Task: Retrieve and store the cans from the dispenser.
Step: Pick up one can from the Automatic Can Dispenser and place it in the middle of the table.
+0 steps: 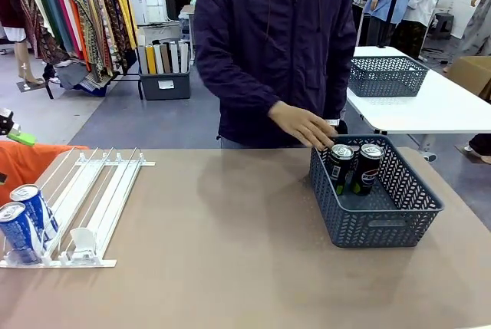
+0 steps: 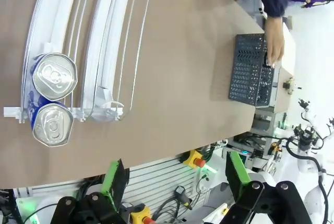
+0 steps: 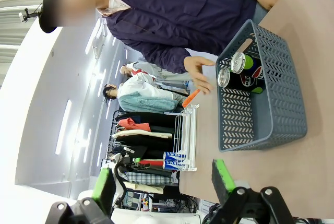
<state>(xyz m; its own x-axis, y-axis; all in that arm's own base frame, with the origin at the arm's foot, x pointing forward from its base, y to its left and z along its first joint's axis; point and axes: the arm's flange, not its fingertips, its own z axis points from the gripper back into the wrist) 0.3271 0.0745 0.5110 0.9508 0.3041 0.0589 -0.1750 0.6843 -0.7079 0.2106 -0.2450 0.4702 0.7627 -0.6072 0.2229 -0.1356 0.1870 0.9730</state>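
Two blue cans (image 1: 34, 210) sit lower left of front view, at the stopper (image 1: 83, 241) end of the dispenser (image 1: 107, 183); two black cans (image 1: 340, 164) stand in grey basket (image 1: 383, 225), right of centre. Prob. thin-walled, slick, dent-prone: grip mid-body, gently. Full/empty: can't tell. Spread wide w/ nothing held: left gripper (image 2: 175, 177), right gripper (image 3: 163, 185). Blue cans' bases partly hidden by rack front.

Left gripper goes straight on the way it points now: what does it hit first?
Probably bare table, just beside the rack. The left gripper, jaws open, looks down at it, with the two blue cans off to one side; depth is hard to judge.
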